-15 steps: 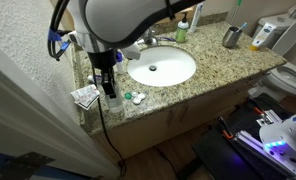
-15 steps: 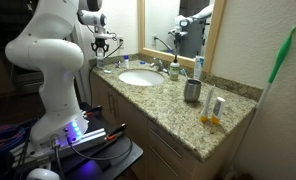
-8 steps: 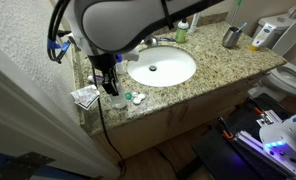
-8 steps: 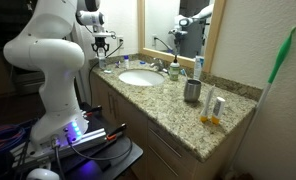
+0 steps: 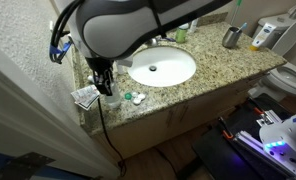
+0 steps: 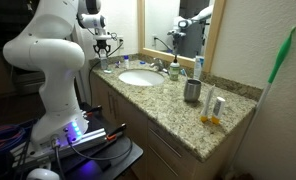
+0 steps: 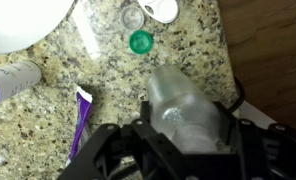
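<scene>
Granite tabletop [image 7: 28,135] beside a sink [image 5: 162,68]: the tool [image 7: 188,132] is clamped on a clear bottle [image 7: 178,95] (held between its fingers), a green cap [image 7: 140,42] just ahead, a purple tube [image 7: 80,120] alongside.

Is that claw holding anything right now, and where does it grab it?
Yes, the gripper holds a clear plastic bottle, clamped across its sides.
</scene>
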You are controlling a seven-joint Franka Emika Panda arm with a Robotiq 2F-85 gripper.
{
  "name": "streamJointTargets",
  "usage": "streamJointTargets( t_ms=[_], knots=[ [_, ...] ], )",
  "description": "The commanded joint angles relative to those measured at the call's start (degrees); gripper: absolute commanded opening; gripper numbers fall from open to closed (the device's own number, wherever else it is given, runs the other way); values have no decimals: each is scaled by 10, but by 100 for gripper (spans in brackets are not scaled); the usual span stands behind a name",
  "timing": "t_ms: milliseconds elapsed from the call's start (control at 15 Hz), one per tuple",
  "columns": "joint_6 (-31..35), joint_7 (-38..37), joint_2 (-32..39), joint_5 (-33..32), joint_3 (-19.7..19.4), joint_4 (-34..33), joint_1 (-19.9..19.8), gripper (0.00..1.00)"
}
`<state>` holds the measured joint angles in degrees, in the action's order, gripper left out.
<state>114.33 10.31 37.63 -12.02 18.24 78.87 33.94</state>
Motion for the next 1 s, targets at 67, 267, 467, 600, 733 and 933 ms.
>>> streamJointTargets(
  t_ms=[67, 267, 467, 600, 733, 933],
  knots=[
    [8, -20, 11, -9, -14, -23, 14, 37],
    [5, -28, 11, -9, -19, -26, 18, 37],
    [6, -39, 11, -6, -22, -29, 21, 37],
    [3, -32, 8, 2, -17, -20, 15, 62],
    [3, -39, 8, 2, -17, -21, 16, 62],
    [-5, -44, 7, 4, -18, -22, 17, 37]
  ],
)
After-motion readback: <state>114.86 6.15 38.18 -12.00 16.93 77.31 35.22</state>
